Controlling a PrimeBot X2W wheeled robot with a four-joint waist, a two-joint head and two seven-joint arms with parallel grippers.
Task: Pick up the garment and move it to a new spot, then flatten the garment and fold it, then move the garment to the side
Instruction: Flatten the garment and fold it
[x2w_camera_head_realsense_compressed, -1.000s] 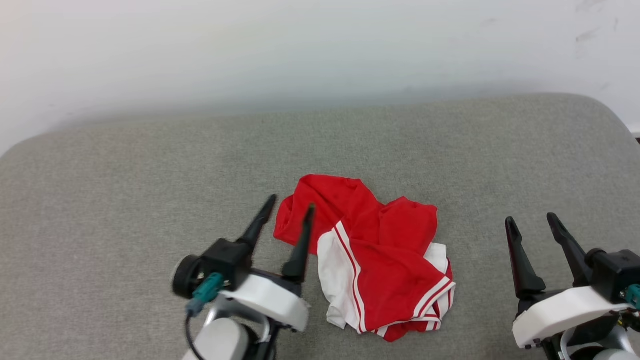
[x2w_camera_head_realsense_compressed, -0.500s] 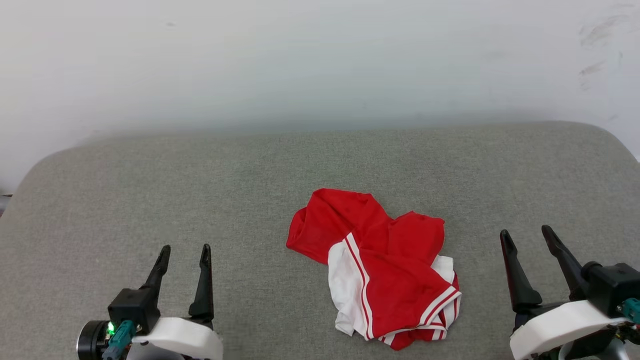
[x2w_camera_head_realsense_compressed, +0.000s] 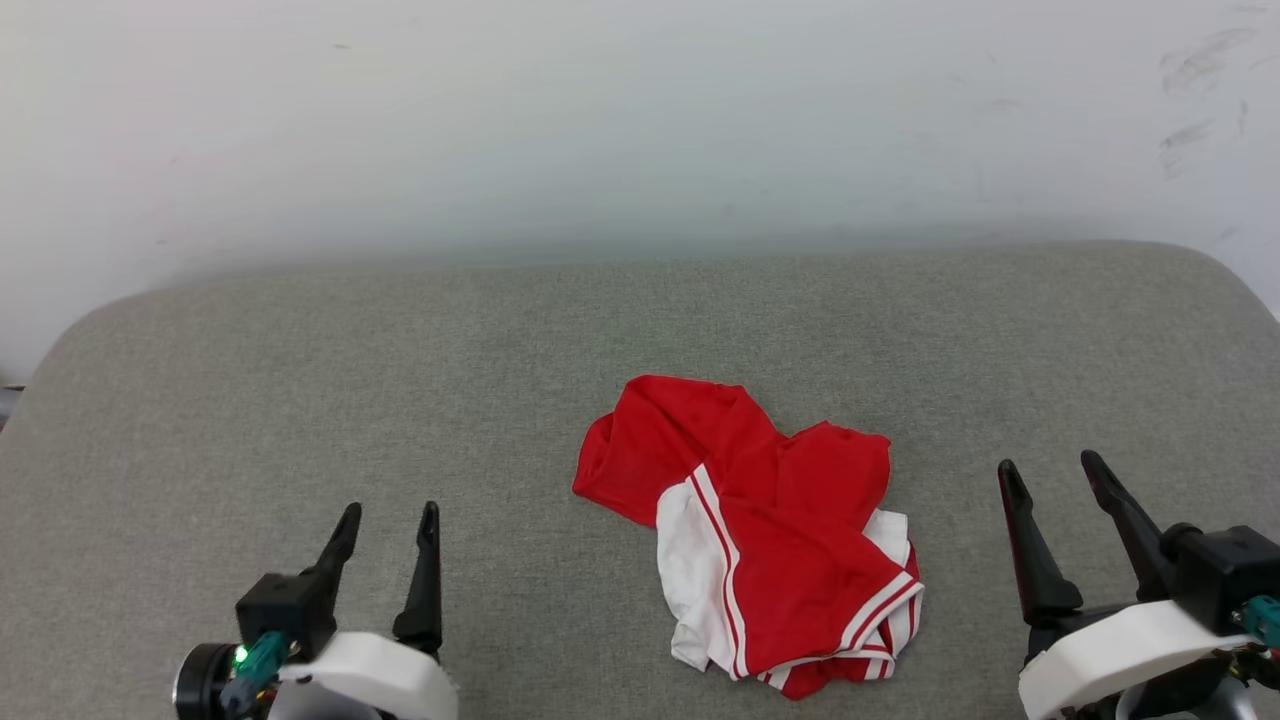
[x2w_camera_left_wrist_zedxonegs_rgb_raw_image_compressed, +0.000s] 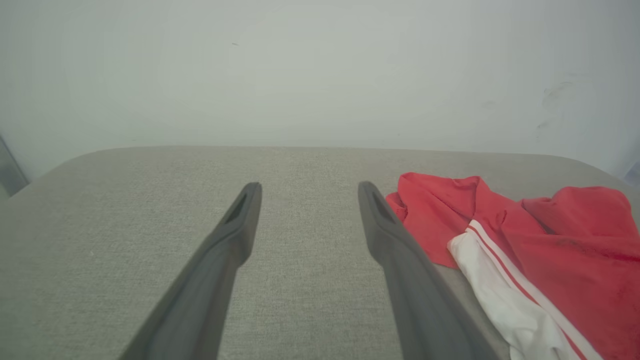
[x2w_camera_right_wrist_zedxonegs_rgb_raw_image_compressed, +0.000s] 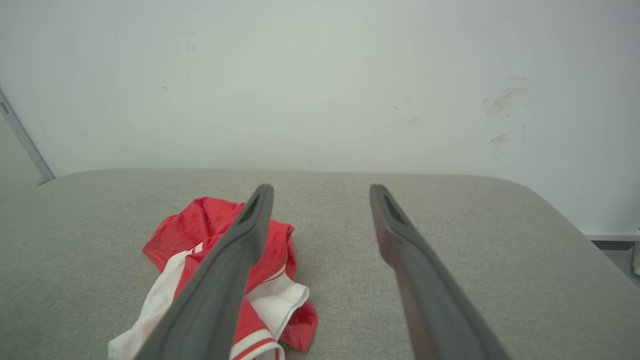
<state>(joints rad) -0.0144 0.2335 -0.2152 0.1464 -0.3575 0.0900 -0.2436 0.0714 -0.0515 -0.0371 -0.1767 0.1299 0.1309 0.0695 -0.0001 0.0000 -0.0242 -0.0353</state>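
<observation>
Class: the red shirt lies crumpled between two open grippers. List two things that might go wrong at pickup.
1. The garment is bunched in overlapping layers; the left gripper or right gripper may pinch one fold only and lift it lopsided.
2. A low pinch may also snag the grey cushion beneath.

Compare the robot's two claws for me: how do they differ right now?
The left gripper sits left of the garment, the right gripper on its right. The left gripper's fingers point nearly straight up the head view; the right gripper's lean leftward. Both are open, empty and clear of the fabric.
</observation>
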